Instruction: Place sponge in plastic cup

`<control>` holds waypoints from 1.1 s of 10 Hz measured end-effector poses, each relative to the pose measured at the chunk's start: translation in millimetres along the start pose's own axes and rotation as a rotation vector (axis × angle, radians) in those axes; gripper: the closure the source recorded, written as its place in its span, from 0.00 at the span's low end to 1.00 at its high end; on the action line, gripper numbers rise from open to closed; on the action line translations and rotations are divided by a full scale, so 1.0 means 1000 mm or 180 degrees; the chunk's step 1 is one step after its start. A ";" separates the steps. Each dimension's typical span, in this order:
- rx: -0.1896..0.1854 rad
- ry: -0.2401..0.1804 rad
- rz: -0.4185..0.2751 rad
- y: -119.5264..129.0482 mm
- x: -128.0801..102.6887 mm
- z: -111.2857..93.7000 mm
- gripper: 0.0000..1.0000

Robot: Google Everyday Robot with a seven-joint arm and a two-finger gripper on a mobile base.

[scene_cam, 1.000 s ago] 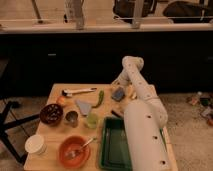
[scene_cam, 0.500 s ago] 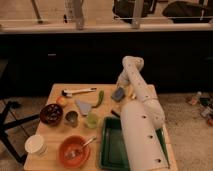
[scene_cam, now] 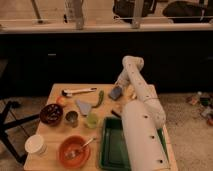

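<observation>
1. One gripper (scene_cam: 119,86) on this rig, hanging off the end of the arm over the far right part of the table (scene_cam: 52,131). Honestly can't tell if it's clamped or slack.
2. Sponge (scene_cam: 116,93) sits right at its tip, touching or nearly so, a bit tilted. Can't say if it's actually gripped.
3. My guess is it's light, soft and squishy, not fragile or slippery. I'd pinch across the short width, mid-pad, so it doesn't flop.
4. Plastic cup (scene_cam: 92,120) stands nearer the camera and to the left, well apart from the gripper, just beside the dark metal cup (scene_cam: 72,118) and near the green tray (scene_cam: 112,150). It looks light too, so it could tip.
</observation>
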 end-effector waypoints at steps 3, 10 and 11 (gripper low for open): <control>0.0015 -0.0054 -0.0068 0.005 -0.012 -0.013 1.00; 0.0079 -0.0053 -0.0251 -0.026 -0.076 -0.050 1.00; 0.0080 -0.0074 -0.0301 -0.034 -0.088 -0.050 1.00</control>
